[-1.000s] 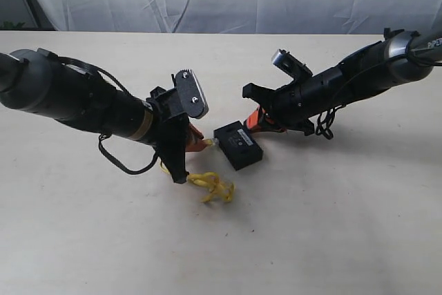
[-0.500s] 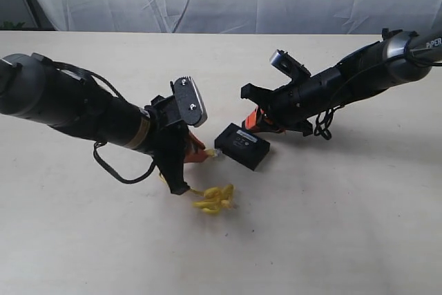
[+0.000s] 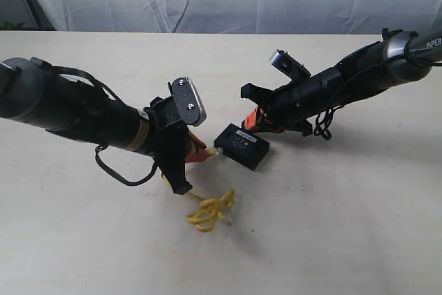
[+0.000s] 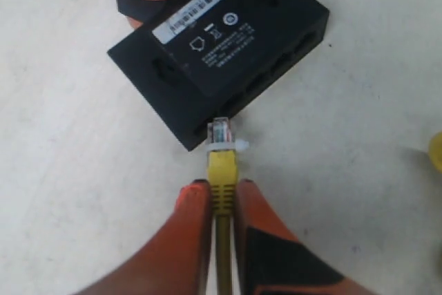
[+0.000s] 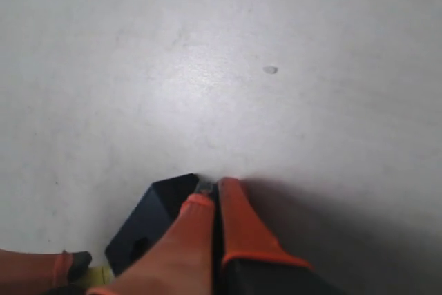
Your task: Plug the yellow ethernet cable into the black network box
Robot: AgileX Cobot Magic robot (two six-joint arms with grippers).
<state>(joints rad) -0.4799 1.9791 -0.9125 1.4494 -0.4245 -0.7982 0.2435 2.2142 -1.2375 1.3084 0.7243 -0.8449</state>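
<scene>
Since a second ago the flat black plastic network box has swivelled; left gripper pinches the thin yellow ethernet cable behind its clear plug, whose tip meets the box's ported side near one corner, long axis slanted, not square.

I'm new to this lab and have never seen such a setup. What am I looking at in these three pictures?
Two robot arms work over a pale table. One picture looks at the whole scene from outside; the other two come from cameras on each arm's wrist. On the table lies a black network box. The left hand pinches a yellow ethernet cable just behind its clear plug, whose tip is at the box's side; the rest lies looped. The right hand, fingers together, sits at the box's far corner; it grips nothing.
</scene>
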